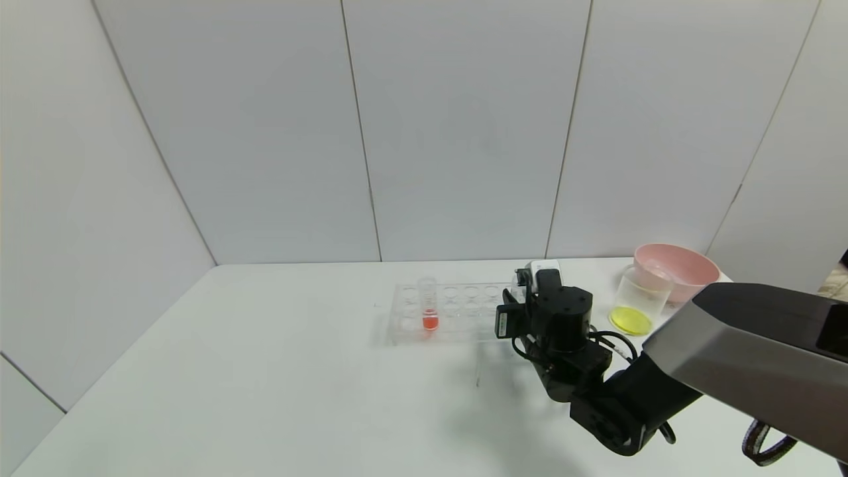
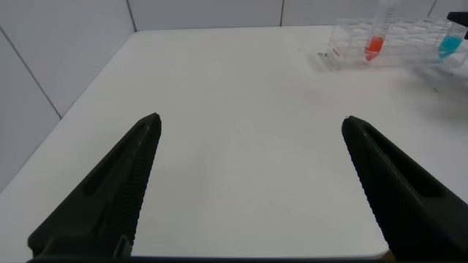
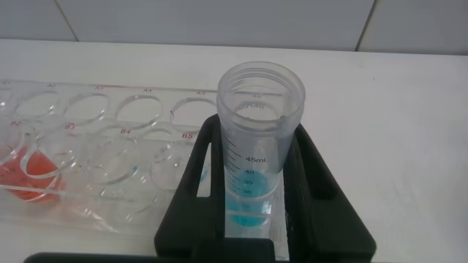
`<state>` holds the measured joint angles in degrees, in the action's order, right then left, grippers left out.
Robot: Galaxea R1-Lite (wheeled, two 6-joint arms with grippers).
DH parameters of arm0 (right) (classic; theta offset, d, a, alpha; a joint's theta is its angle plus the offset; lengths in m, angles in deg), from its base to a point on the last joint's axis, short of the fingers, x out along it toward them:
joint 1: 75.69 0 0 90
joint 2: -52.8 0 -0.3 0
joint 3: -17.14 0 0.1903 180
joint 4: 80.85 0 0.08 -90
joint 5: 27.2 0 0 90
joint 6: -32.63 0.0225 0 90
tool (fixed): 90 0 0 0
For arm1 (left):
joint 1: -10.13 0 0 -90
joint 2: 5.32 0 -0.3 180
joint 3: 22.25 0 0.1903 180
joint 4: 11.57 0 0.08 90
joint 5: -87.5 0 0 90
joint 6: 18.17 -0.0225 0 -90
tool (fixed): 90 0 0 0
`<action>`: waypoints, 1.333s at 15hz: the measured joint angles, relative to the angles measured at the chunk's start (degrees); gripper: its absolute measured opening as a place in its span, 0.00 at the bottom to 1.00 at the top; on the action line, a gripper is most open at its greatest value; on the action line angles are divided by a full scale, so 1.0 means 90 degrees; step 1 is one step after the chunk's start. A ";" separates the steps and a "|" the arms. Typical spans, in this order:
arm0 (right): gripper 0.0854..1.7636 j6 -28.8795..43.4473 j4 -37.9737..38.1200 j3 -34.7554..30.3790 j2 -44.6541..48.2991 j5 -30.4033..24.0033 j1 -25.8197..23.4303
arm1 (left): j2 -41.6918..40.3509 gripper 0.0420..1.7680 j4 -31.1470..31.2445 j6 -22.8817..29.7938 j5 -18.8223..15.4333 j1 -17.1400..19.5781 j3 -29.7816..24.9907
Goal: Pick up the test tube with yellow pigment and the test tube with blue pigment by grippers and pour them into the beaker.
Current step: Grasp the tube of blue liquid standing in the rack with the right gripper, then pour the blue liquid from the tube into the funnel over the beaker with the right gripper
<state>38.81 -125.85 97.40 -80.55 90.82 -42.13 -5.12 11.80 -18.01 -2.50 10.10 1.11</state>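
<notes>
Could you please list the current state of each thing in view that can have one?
Blue test tube: upright, uncapped, blue liquid at the bottom, between the right gripper's fingers at the rack's end.
Right gripper: shut on the blue test tube.
Left gripper: open, holding nothing, above bare table.
Red test tube: upright in the rack.
Beaker: upright, yellow liquid inside.
Pink bowl: upright behind the beaker.
</notes>
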 joint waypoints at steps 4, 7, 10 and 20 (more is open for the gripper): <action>0.26 -0.0058 0.0015 -0.0007 0.0028 0.0034 0.0062 | 0.0000 1.00 0.0000 0.0000 0.0000 0.0000 0.0000; 0.26 -0.0130 0.0039 -0.0007 0.0156 0.0045 0.0093 | 0.0000 1.00 0.0000 0.0000 0.0000 0.0000 0.0000; 0.26 -0.0274 0.0222 -0.0004 0.0474 0.0039 0.0096 | 0.0000 1.00 0.0000 0.0000 0.0000 0.0000 0.0000; 0.26 -0.0447 0.0557 0.0000 0.1470 0.0009 0.0163 | 0.0000 1.00 0.0000 0.0000 0.0000 0.0003 0.0000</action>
<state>34.79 -120.83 97.40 -67.33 90.91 -40.67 -5.12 11.80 -18.01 -2.50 10.13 1.11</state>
